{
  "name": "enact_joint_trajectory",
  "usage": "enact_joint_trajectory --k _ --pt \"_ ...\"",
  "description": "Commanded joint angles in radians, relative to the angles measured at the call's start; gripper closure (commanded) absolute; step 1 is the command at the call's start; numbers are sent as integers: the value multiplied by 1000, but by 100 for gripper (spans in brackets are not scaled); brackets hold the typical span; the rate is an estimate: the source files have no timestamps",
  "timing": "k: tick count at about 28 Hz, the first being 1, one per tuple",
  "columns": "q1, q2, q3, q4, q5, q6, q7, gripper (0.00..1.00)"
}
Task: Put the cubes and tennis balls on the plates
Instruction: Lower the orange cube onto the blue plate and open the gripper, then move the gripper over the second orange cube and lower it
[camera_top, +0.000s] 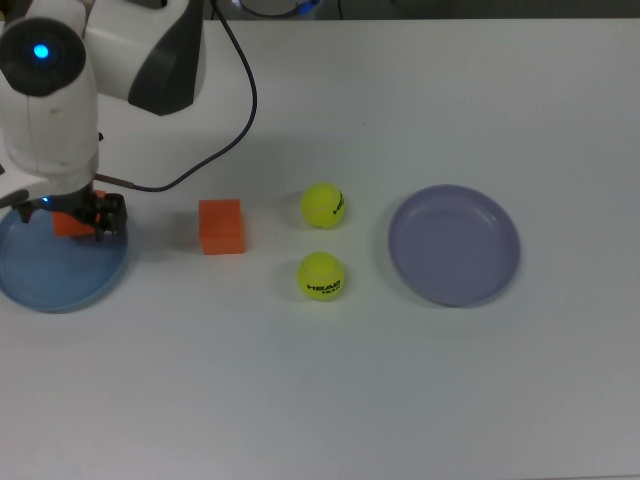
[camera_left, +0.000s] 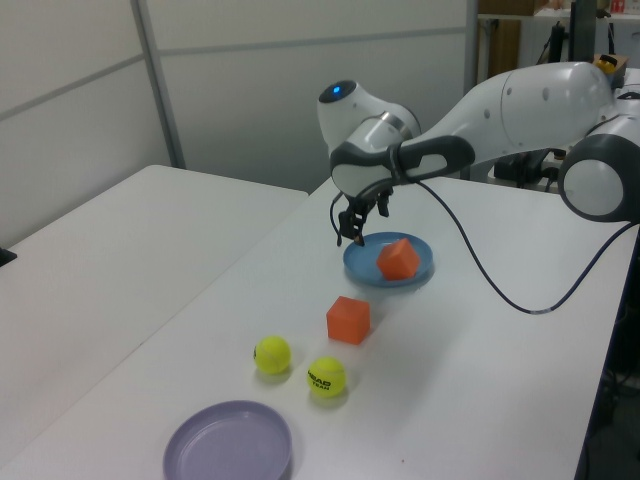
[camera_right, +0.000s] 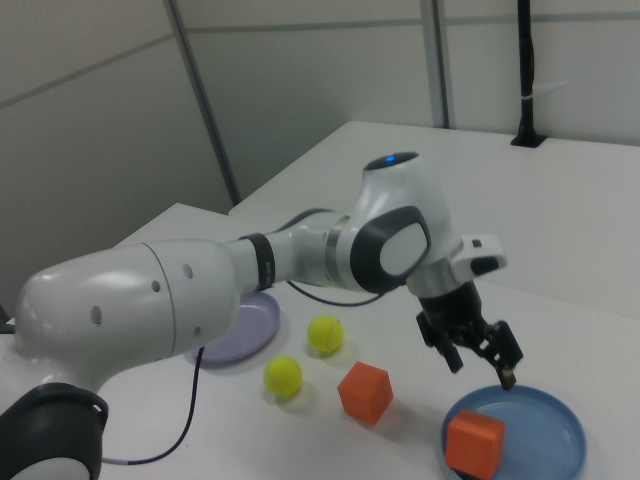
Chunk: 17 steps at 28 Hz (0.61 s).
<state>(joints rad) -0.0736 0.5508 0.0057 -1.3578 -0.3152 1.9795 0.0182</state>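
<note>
My gripper (camera_right: 482, 362) hangs open and empty just above the light blue plate (camera_right: 545, 430). One orange cube (camera_right: 474, 443) lies in that plate, free of the fingers; in the left view this cube (camera_left: 398, 258) looks tipped onto an edge. In the top view the arm hides most of it. The other orange cube (camera_top: 221, 226) rests on the table to the right of the blue plate (camera_top: 50, 285). Two tennis balls (camera_top: 323, 205) (camera_top: 321, 276) sit between it and the lavender plate (camera_top: 454, 244), which holds nothing.
The arm's white body and black cable (camera_top: 235, 110) reach over the top view's upper left. A grey wall panel (camera_left: 250, 90) stands behind the table in the left view. The white table (camera_top: 400, 400) runs on below the objects in the top view.
</note>
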Motion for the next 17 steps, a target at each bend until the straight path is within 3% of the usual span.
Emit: enact_joint_trajectory --k 1,12,17 --pt "12 -75 7 -12 33 -86 -47 0" --pt "94 -97 125 -20 18 -326 -38 0" --pt "129 -86 137 -47 16 -326 -35 0"
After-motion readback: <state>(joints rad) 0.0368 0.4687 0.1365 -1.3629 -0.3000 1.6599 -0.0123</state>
